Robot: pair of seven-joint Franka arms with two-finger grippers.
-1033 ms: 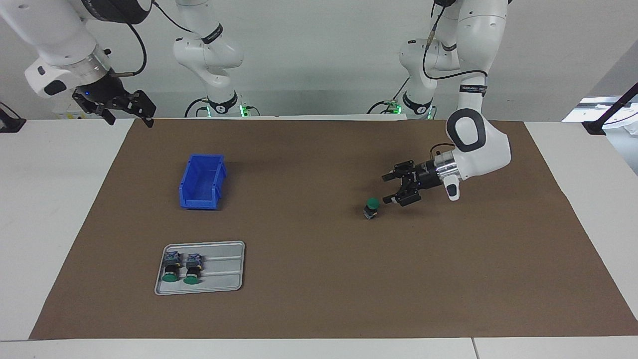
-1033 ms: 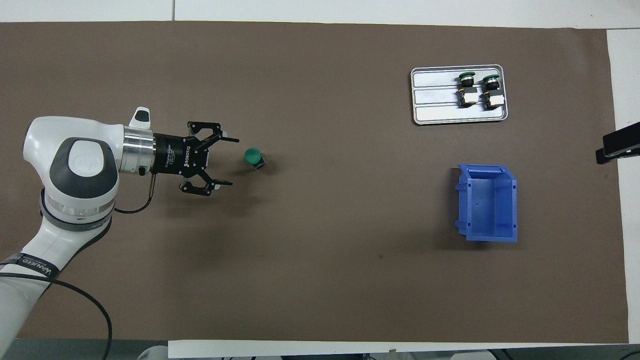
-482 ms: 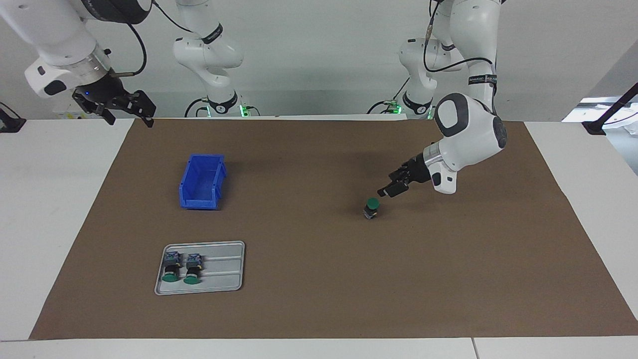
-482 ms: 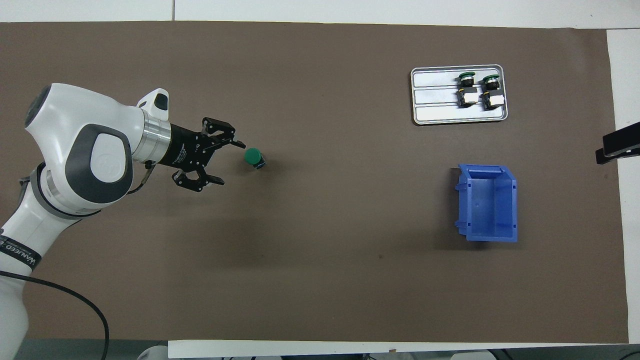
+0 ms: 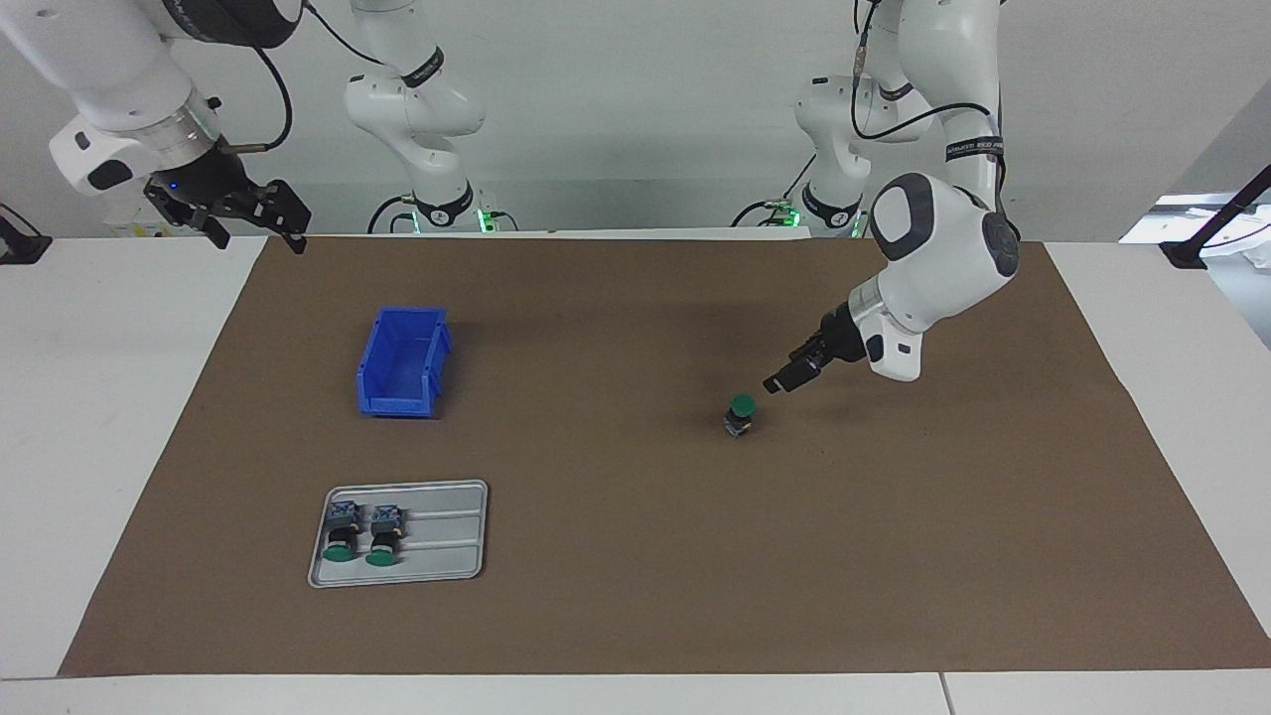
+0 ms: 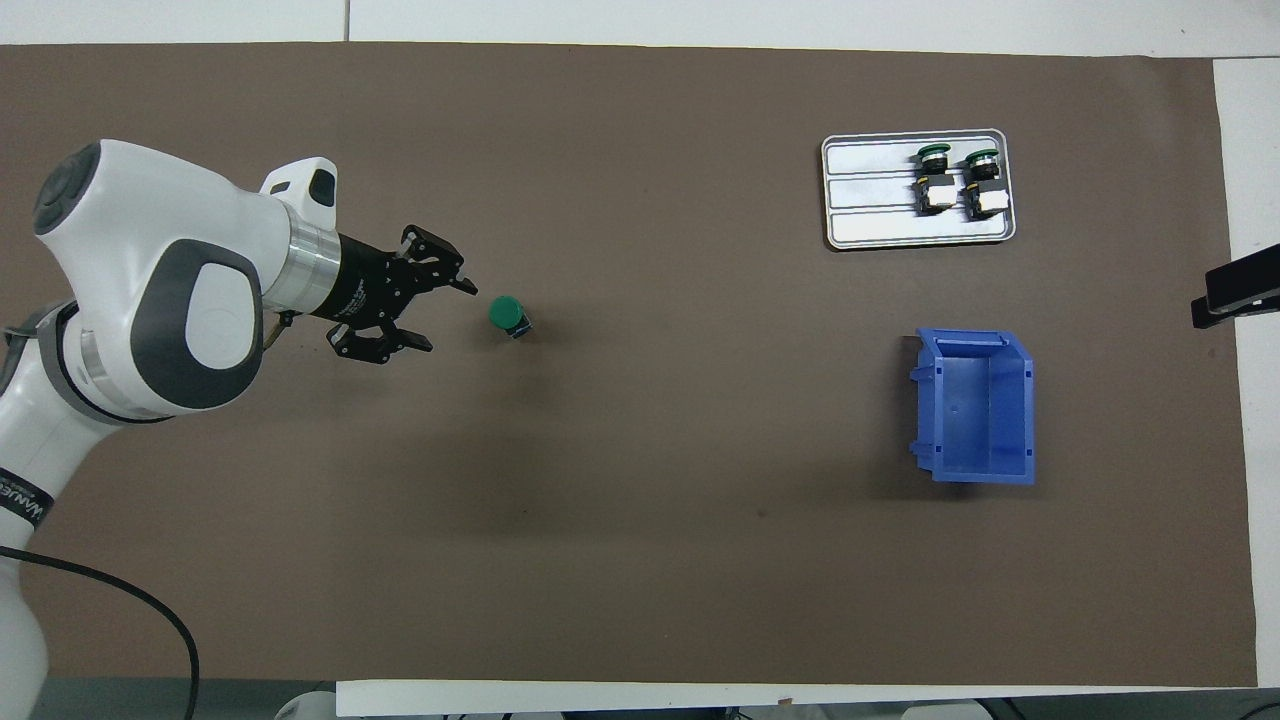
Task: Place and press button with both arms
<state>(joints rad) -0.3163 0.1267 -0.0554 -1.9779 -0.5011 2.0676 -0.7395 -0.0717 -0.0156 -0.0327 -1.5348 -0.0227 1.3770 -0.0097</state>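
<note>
Button [image 5: 741, 411] standing cap-up on the surface toward the left arm's end, just ahead of the left gripper [image 5: 777, 382], fingers parted and empty; right gripper [image 5: 253, 226] waits, fingers open

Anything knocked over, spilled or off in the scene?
Nothing stands out. One button stands upright, green cap up, alone on the brown mat; two more lie side by side in the metal tray. The blue bin sits upright and empty.
</note>
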